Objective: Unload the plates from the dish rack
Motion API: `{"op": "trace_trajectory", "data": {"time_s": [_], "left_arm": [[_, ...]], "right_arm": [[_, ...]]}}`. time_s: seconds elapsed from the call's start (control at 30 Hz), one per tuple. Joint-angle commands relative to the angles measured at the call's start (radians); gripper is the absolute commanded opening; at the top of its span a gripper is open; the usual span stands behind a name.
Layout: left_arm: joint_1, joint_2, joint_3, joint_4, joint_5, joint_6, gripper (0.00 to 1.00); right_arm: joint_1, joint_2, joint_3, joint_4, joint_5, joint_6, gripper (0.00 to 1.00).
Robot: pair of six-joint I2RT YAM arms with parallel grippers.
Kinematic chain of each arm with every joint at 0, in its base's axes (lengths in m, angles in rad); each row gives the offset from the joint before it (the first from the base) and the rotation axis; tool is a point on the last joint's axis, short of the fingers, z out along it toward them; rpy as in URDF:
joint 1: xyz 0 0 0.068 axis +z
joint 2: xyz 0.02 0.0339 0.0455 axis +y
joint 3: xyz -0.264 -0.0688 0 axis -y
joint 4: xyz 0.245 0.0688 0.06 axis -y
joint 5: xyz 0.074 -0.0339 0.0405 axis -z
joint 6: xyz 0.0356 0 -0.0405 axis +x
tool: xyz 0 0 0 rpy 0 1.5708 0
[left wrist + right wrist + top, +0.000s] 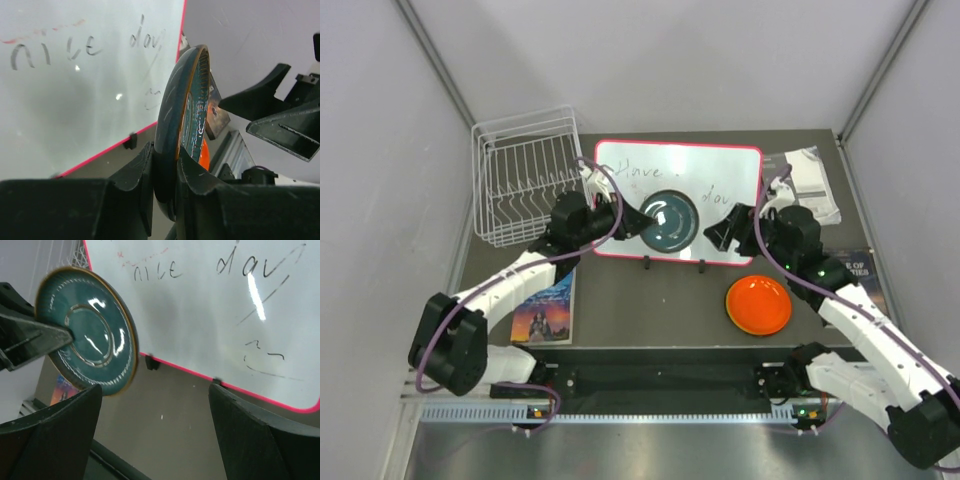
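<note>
Teal plate [672, 222] pinched in left tool [165, 159], right tool [718, 232] agape nearby

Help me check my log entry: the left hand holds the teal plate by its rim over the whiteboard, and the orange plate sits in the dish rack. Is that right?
Not quite: the top view shows the orange plate lying on the table in front of the whiteboard, not in the dish rack. The left hand does hold the teal plate by its rim.
</note>
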Motion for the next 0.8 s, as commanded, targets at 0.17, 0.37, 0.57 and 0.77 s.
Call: {"op": "trace_trajectory", "data": {"time_s": [0.17,0.37,0.57,0.77], "left_arm": [[-0.087,0.067,0.036,0.259,0.064,-0.072,0.0],[-0.101,0.111,0.04,0.347,0.117,-0.117,0.0],[-0.104,0.156,0.017,0.417,0.153,-0.158,0.0],[-0.103,0.202,0.002,0.505,0.218,-0.224,0.0]], "right_arm": [[-0.007,0.08,-0.028,0.173,-0.074,0.037,0.86],[-0.005,0.116,-0.069,0.295,-0.163,0.06,0.68],[-0.007,0.11,-0.125,0.388,-0.22,0.063,0.33],[-0.007,0.091,-0.165,0.457,-0.226,0.06,0.29]]}}
